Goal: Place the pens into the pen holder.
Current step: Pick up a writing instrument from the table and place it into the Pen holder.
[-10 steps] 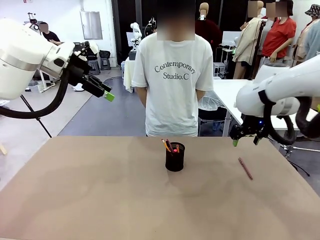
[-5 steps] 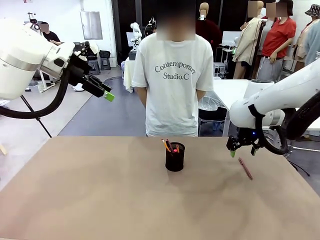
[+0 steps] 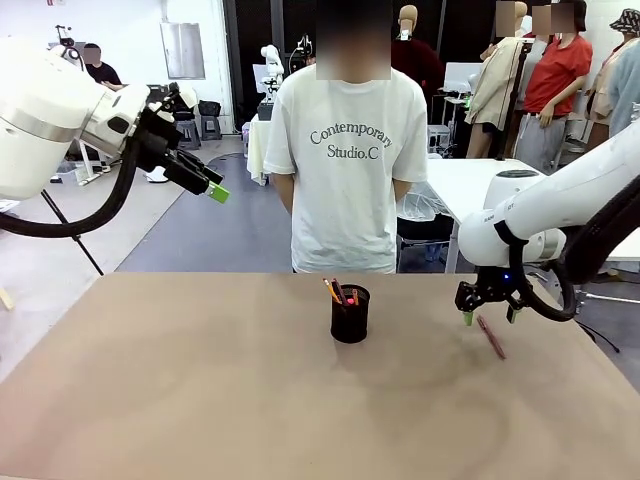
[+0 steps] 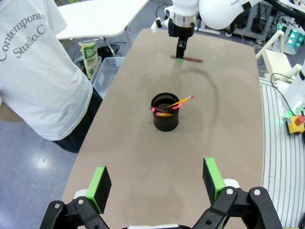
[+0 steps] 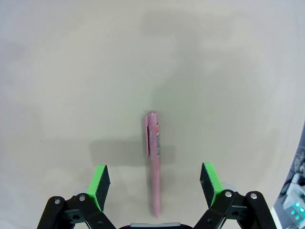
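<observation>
The black mesh pen holder (image 3: 350,314) stands mid-table with the yellow-orange pencil (image 3: 330,290) and the black pen with pink ends inside; it shows again as the holder (image 4: 165,112) in the left wrist view. The dark maroon pen (image 3: 491,337) lies flat on the table at the right, seen close as the pen (image 5: 152,160). My right gripper (image 3: 489,317) hangs open just above it, the pen between its green pads (image 5: 99,180). My left gripper (image 3: 214,186) is open, raised high at the left, holding nothing.
A person in a white T-shirt (image 3: 346,150) stands at the far edge behind the holder. The brown table (image 3: 200,380) is bare around the holder and the pen. The table's right edge lies close beyond the maroon pen.
My right gripper has come down and slightly left toward the maroon pen, now just above it. The left arm, the holder and the pens have not moved.
</observation>
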Controlling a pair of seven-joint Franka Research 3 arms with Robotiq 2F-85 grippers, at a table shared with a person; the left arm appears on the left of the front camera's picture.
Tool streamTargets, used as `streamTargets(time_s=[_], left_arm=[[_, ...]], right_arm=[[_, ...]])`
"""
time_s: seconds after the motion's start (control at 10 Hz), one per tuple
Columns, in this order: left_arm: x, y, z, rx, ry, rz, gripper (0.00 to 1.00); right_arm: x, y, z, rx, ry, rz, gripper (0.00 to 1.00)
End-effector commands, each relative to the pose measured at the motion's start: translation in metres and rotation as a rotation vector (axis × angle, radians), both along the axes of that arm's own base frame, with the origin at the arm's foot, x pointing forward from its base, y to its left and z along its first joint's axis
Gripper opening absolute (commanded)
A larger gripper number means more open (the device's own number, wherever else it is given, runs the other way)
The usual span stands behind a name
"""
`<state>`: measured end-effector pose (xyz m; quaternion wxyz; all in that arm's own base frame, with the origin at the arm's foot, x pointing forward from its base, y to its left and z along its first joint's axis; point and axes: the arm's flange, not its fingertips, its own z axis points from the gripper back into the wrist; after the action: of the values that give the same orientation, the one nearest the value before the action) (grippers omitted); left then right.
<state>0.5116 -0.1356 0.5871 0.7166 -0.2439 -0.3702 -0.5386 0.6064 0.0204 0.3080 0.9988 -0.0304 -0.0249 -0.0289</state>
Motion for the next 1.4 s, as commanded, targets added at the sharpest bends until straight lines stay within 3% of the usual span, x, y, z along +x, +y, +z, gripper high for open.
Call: streamTargets(time_s=[0.0,0.2,0.3,1.3], left_arm=[[0.000,0.002,0.001,0.001,-0.002,0.007,1.00],[0.000,0.002,0.001,0.001,-0.002,0.007,1.00],[0.000,0.002,0.001,0.001,-0.002,0.007,1.00],[0.000,0.002,0.001,0.001,-0.002,0.007,1.00]], right_arm=[[0.012,-0.001,0.001,-0.014,-0.013,-0.034,1.00],[0.014,-0.005,0.005,0.002,-0.039,0.048,1.00],[0.005,-0.004,-0.001,0.000,-0.004,-0.008,1.00],[0.018,-0.001,-0.007,0.015,-0.002,-0.015,1.00]])
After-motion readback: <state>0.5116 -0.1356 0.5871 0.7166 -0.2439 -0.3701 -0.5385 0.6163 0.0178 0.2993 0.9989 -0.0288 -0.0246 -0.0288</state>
